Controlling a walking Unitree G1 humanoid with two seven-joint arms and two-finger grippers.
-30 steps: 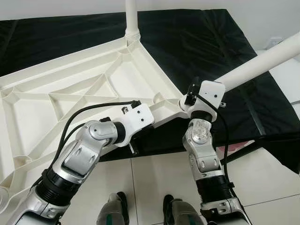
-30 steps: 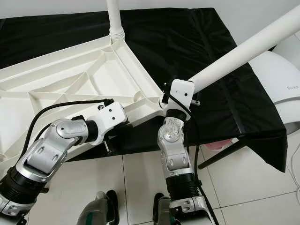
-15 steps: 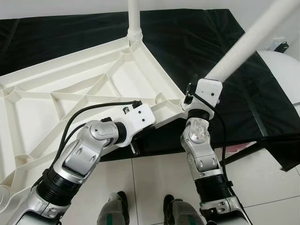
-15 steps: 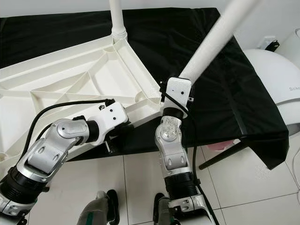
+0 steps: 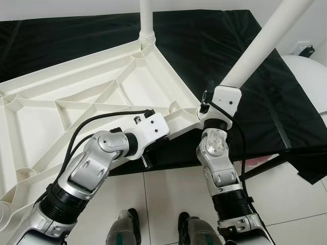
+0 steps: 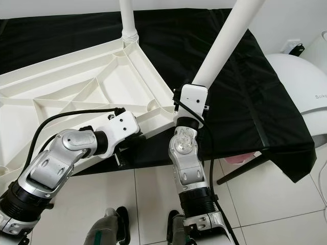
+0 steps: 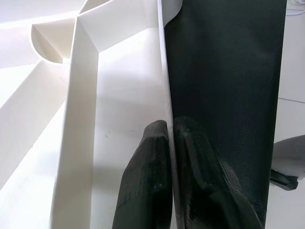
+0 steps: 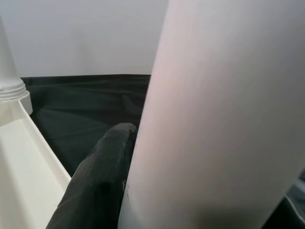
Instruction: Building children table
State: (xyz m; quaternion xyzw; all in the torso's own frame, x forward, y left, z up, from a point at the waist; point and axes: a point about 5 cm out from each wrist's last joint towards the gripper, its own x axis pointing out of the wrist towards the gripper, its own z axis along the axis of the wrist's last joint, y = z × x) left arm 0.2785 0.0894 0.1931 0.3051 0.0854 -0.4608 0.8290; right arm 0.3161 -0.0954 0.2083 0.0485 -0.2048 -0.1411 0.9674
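Note:
The white plastic tabletop [image 5: 76, 92] lies upside down on a black-covered table, ribbed underside up. One white leg [image 5: 146, 18] stands upright in its far corner socket. My left gripper [image 7: 170, 125] is shut on the tabletop's near rim [image 7: 164, 71], one finger on each side of the wall. My right gripper [image 5: 219, 94] is at the tabletop's near right corner, shut on a second white leg [image 5: 260, 43]. This leg slants steeply up and to the right from that corner. One black finger [image 8: 102, 167] presses against the leg's side; the other is hidden behind it.
The black cloth [image 5: 204, 41] covers the table and hangs off its right end. A white rounded appliance [image 5: 312, 76] stands on the right, past the table. Something pink [image 6: 236, 158] sits under the table. My feet [image 5: 127, 224] stand on pale floor tiles near the table's front edge.
My right gripper has swung the second leg from a low slant to the right up to a much steeper angle. The left arm and tabletop have stayed put.

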